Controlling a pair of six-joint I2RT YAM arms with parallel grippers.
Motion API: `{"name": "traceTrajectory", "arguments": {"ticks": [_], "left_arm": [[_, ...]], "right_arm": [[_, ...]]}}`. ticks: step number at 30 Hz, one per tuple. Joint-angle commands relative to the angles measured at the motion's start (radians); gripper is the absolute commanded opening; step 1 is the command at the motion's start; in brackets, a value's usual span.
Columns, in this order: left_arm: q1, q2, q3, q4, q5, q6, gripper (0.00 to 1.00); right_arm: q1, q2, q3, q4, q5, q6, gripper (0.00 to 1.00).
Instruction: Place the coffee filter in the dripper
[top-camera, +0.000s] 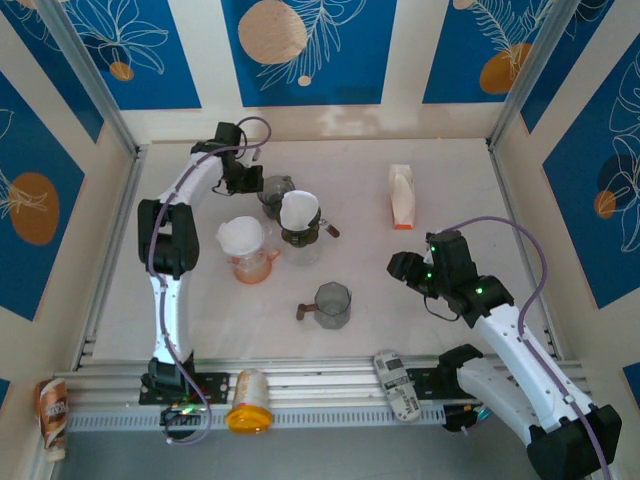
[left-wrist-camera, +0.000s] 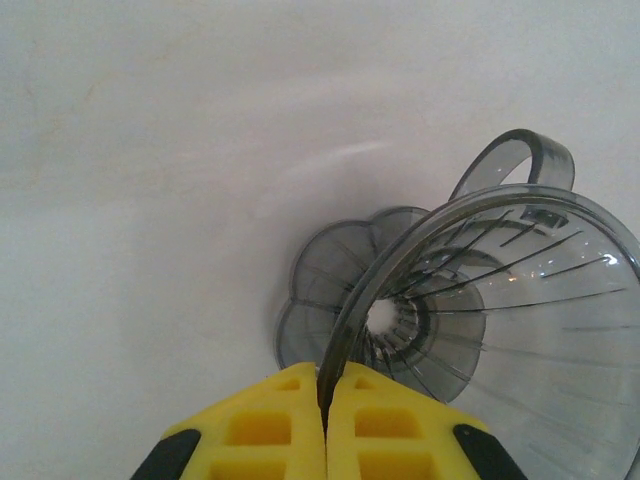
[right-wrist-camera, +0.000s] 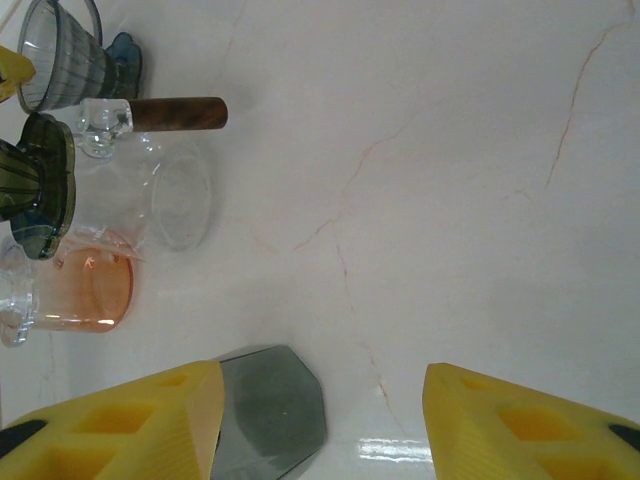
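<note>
A smoky clear dripper (top-camera: 275, 190) stands empty at the back of the table, and my left gripper (top-camera: 252, 180) is at its left side. In the left wrist view the yellow fingers (left-wrist-camera: 270, 420) are pressed together on the rim of the dripper (left-wrist-camera: 480, 300), so my left gripper (left-wrist-camera: 325, 375) is shut on it. One white coffee filter (top-camera: 299, 208) sits in a dark dripper on a glass server. Another white filter (top-camera: 240, 235) rests in a pink carafe (top-camera: 252, 265). My right gripper (top-camera: 400, 268) hangs open over bare table to the right, its jaws (right-wrist-camera: 322, 385) holding nothing.
A grey cup (top-camera: 332, 303) stands mid-table, at the right gripper's left finger (right-wrist-camera: 270, 410). A white and orange carton (top-camera: 401, 195) stands at the back right. On the front rail lie an orange-lidded jar (top-camera: 248, 402) and a flat packet (top-camera: 397, 385).
</note>
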Motion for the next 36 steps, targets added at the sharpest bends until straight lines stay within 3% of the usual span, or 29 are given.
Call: {"name": "traceTrajectory", "arguments": {"ticks": [1,23,31,36], "left_arm": [[0.007,-0.055,-0.017,-0.015,-0.063,-0.008,0.00],[0.049,-0.368,0.006,-0.054,-0.311,-0.118,0.00],[0.047,-0.541,0.015,-0.098,-0.258,-0.196,0.00],[0.034,-0.713,-0.098,-0.058,-0.170,-0.274,0.00]], "right_arm": [[-0.005,-0.013,-0.017,0.003,-0.018,-0.001,0.56],[-0.013,-0.090,-0.031,-0.044,-0.004,-0.003,0.56],[-0.014,-0.136,-0.048,-0.068,-0.006,-0.003,0.56],[-0.013,-0.163,-0.058,-0.082,-0.008,-0.001,0.56]]}}
